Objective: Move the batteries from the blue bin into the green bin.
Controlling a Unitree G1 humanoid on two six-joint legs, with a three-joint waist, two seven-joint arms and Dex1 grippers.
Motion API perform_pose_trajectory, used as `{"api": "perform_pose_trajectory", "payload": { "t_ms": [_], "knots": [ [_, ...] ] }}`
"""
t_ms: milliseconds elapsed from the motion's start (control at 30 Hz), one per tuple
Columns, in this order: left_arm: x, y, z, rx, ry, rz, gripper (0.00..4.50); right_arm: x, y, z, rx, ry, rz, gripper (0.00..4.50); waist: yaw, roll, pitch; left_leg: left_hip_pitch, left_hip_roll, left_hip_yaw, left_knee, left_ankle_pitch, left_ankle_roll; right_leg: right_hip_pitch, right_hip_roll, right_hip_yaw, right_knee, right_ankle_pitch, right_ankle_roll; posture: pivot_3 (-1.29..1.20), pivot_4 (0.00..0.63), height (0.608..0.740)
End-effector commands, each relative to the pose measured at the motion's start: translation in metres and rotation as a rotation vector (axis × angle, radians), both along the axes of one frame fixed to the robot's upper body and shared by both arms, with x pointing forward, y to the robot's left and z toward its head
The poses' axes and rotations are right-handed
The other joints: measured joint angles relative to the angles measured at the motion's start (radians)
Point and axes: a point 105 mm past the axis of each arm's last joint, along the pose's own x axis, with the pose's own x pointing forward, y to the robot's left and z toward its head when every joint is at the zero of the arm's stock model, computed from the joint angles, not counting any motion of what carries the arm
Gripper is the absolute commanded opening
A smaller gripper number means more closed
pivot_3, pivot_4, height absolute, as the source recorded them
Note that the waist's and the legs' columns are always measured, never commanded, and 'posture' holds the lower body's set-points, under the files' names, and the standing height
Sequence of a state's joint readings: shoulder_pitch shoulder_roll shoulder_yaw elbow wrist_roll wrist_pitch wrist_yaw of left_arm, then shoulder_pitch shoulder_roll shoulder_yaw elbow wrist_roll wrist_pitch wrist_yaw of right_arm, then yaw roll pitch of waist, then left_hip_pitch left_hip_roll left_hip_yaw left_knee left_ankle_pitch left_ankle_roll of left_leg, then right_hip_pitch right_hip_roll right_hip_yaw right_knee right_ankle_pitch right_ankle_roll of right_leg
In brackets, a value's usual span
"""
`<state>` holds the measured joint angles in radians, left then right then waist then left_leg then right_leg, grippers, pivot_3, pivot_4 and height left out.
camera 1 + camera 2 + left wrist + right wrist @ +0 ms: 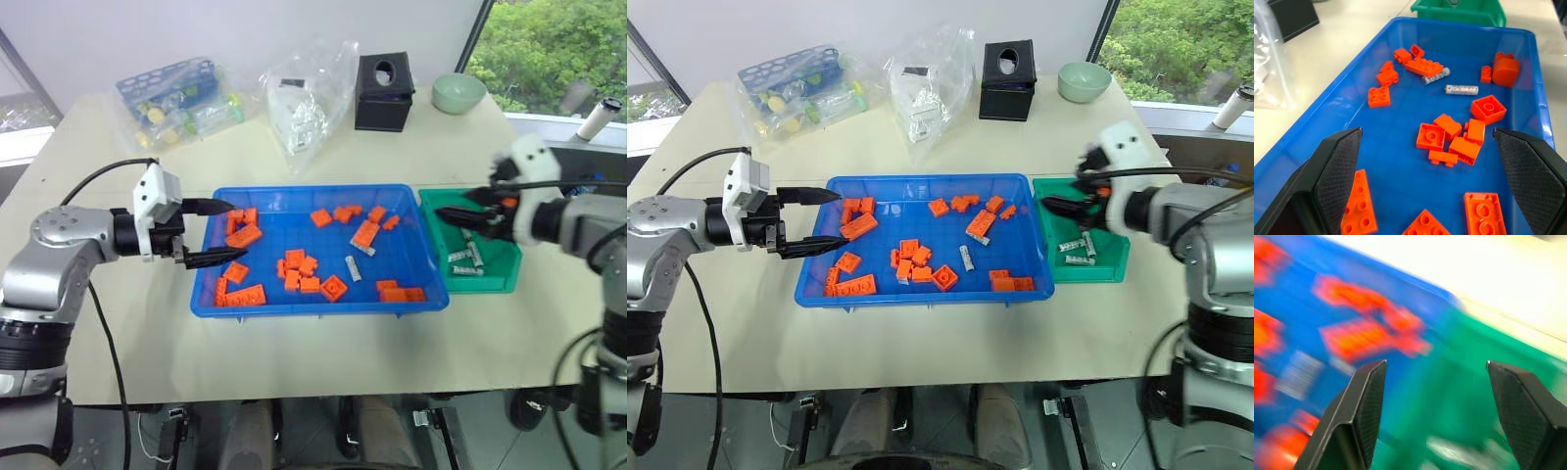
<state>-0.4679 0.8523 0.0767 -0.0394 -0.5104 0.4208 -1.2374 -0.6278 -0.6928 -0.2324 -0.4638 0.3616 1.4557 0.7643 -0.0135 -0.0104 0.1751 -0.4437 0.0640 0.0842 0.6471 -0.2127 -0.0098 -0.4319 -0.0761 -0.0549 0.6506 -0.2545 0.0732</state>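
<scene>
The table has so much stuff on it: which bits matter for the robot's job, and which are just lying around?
Part of the job:
- batteries
- blue bin
- green bin

Just lying about:
- orange toy bricks
- black box
- pale green bowl
- clear plastic bag
- bagged blue basket

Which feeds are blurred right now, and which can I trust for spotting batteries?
Right wrist view: heavy motion smear; blue bin and green bin are mere color bands. Left wrist view: sharp, two batteries readable among the orange bricks. Head views: crisp and evenly lit.
</scene>
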Motion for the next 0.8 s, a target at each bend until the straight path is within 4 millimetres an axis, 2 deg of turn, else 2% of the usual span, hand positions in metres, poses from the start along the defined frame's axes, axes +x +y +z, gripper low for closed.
{"api": "perform_pose_trajectory", "payload": {
  "t_ms": [33,233,500,600,700,800],
  "knots": [
    [-0.002,-0.003,0.008,0.004,-0.038,-0.015,4.50,-0.012,0.034,-0.019,0.017,0.071,0.047,3.40,0.003,0.000,0.000,0.000,0.000,0.000,0.000,0.000,0.000,0.000,0.000,0.000,0.001,0.000,0.000,0.00,0.150,0.736],
    [-0.003,-0.006,0.007,0.006,-0.038,-0.024,4.50,-0.002,0.061,-0.055,0.067,0.193,0.006,3.40,0.004,0.000,0.000,-0.001,-0.002,0.000,0.002,0.000,0.000,0.001,-0.003,0.000,0.000,0.000,0.000,0.00,0.150,0.736],
    [-0.004,-0.006,0.009,0.010,-0.046,-0.024,4.50,0.002,0.075,-0.079,0.040,0.273,0.009,3.40,0.000,0.000,0.000,-0.001,-0.002,0.000,0.001,0.000,0.000,0.001,-0.002,0.000,0.000,0.000,0.000,0.00,0.150,0.736],
    [-0.005,-0.007,0.010,0.009,-0.046,-0.028,4.50,0.004,0.077,-0.100,-0.005,0.302,0.014,3.40,0.000,0.000,0.000,-0.001,-0.002,0.000,0.001,0.000,0.000,0.001,-0.002,0.000,0.000,0.000,0.000,0.00,0.150,0.736],
    [-0.005,-0.008,0.011,0.008,-0.048,-0.031,4.50,0.004,0.077,-0.109,-0.030,0.309,0.028,2.59,0.000,-0.001,-0.001,0.000,-0.002,0.000,0.001,0.000,0.000,0.001,-0.002,0.000,0.000,0.000,0.000,0.00,0.150,0.736],
    [-0.004,-0.009,0.012,0.006,-0.048,-0.034,4.50,0.005,0.073,-0.113,-0.049,0.301,0.028,1.14,0.001,-0.001,-0.001,0.000,-0.002,0.000,0.001,0.000,0.000,0.002,-0.002,0.000,0.000,0.000,0.000,0.00,0.150,0.736]
  ]
}}
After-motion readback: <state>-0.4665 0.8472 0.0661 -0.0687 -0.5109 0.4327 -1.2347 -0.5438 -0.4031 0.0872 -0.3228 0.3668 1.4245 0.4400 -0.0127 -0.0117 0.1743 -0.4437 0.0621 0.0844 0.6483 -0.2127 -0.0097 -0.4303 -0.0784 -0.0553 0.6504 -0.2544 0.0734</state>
